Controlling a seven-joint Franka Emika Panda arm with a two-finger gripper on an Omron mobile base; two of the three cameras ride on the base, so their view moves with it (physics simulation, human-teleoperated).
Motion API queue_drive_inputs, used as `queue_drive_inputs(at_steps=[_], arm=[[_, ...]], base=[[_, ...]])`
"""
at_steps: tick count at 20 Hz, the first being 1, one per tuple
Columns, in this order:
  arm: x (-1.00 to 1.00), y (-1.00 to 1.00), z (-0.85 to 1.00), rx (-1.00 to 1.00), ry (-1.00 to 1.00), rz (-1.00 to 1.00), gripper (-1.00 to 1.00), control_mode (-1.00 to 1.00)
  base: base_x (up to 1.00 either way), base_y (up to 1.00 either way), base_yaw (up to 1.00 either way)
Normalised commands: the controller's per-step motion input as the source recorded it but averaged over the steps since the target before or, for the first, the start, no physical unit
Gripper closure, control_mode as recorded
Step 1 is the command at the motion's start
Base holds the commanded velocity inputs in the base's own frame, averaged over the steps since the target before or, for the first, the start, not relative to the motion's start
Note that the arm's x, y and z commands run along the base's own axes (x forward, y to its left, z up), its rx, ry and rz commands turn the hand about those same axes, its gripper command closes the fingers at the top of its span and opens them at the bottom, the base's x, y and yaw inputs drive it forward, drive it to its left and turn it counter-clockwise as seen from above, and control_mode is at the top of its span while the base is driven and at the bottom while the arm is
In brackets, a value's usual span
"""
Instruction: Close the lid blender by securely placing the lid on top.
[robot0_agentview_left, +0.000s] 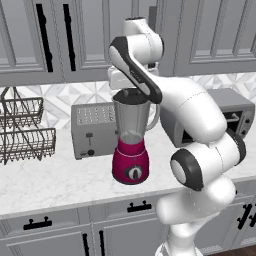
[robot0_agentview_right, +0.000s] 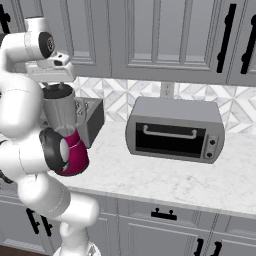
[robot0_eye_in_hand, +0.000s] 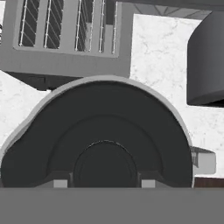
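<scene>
The blender (robot0_agentview_left: 131, 127) stands on the counter, a clear grey jar on a magenta base (robot0_agentview_right: 78, 156). The black lid (robot0_agentview_left: 131, 96) lies level in the jar's mouth, and its domed top (robot0_eye_in_hand: 105, 127) is ringed by the jar's rim (robot0_eye_in_hand: 177, 116). My gripper (robot0_eye_in_hand: 104, 183) hangs straight above the jar, pointing down. Its fingertips (robot0_eye_in_hand: 60, 183) press on either side of the lid's raised centre knob, so it is shut on the lid. From the side, the gripper (robot0_agentview_left: 130, 90) sits right at the jar's top, as the gripper (robot0_agentview_right: 56, 86) also does from the other side.
A boxy silver toaster (robot0_agentview_left: 92, 130) stands just behind and left of the blender. A toaster oven (robot0_agentview_right: 175, 130) sits to the right. A wire dish rack (robot0_agentview_left: 22, 132) is at the far left. Wall cabinets (robot0_agentview_right: 160, 40) hang close above the hand.
</scene>
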Motion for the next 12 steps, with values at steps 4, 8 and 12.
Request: queue_drive_inputs(at_steps=[4, 8, 12], arm=[[-0.44, 0.00, -0.43, -0.03, 0.13, 0.00, 1.00, -1.00], [-0.07, 0.00, -0.04, 0.00, 0.02, 0.00, 1.00, -1.00], [-0.10, 0.00, 0.00, 0.00, -0.03, 0.00, -1.00, -1.00]], base=[[0.00, 0.00, 0.00], [0.00, 0.00, 0.00], [0.00, 0.00, 0.00]])
